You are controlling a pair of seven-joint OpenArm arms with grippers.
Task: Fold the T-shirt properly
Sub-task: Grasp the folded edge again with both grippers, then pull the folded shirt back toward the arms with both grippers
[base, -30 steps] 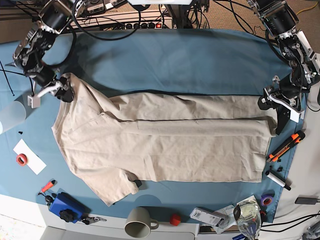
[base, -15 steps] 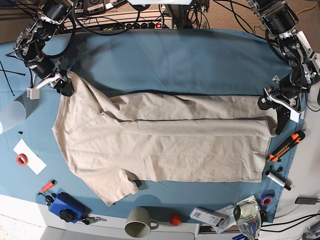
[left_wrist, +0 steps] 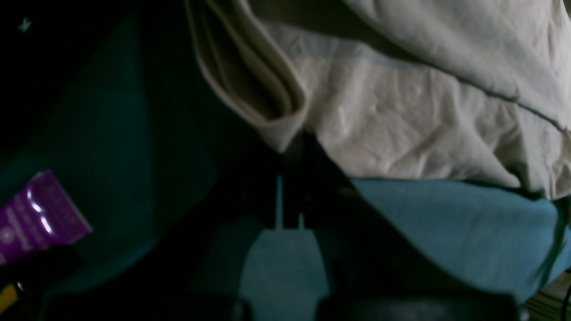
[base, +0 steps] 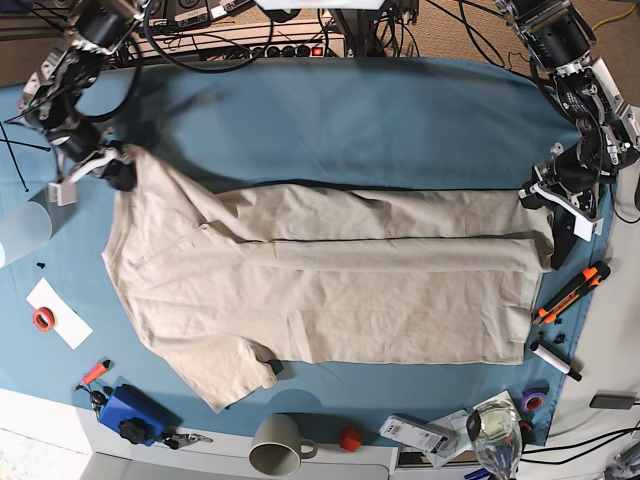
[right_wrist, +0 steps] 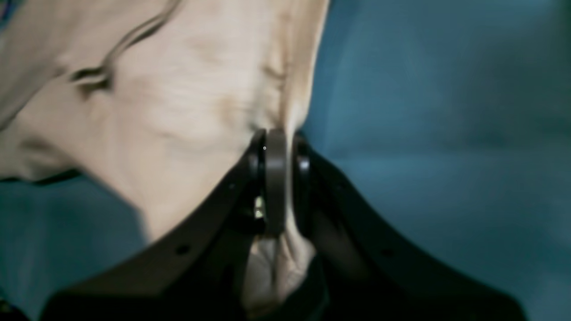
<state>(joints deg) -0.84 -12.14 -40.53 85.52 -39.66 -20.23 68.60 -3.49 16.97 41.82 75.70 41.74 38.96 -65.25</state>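
Beige cotton, the T-shirt [base: 320, 290] lies spread sideways on the blue cloth [base: 360, 120], collar end toward the base view's left, hem toward its right. Far long edge is already doubled over toward the middle; near sleeve sticks out flat at the bottom, not yet folded.

Right gripper [right_wrist: 279, 147] is clenched on fabric at the far shoulder corner: wrist view shows cloth bunched between the pads and pulled taut. My read is it's pinching there so that edge can be tugged straight.

Left gripper [left_wrist: 290, 151] sits at the hem's far corner, where the layered hem edge meets its tip. Too dark to say whether the jaws are pinching the cloth or just touching it.

Holding both ends of one long edge makes sense: the fold line stays straight and no slack forms mid-span.

Clutter rings the near edge: mug [base: 277, 444], blue box [base: 132, 412], orange cutter [base: 572, 293], tape roll [base: 43, 319]. All clear of the shirt.
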